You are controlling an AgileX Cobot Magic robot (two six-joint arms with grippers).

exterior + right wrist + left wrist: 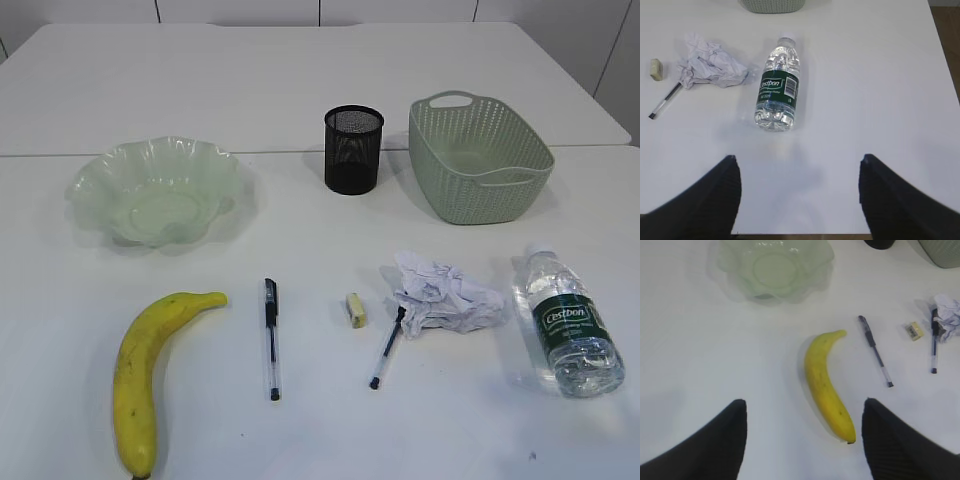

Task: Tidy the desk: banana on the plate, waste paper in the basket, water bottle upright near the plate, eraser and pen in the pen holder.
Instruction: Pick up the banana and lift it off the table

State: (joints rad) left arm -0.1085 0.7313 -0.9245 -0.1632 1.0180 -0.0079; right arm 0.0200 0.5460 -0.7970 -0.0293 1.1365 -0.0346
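Clearly nothing is gripped yet: the left gripper (802, 440) hangs spread and empty over the desk's (60, 300) near-left corner. Better to straddle the banana (826, 385) across its middle. It lies just ahead, between the fingers, short of the plate (725, 265).

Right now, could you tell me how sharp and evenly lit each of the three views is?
Exterior view: sharp, even light, soft shadows beside the pen holder and basket. Left wrist view: softer, plate washed out. Right wrist view: bottle label legible, faint shadow on the desk.
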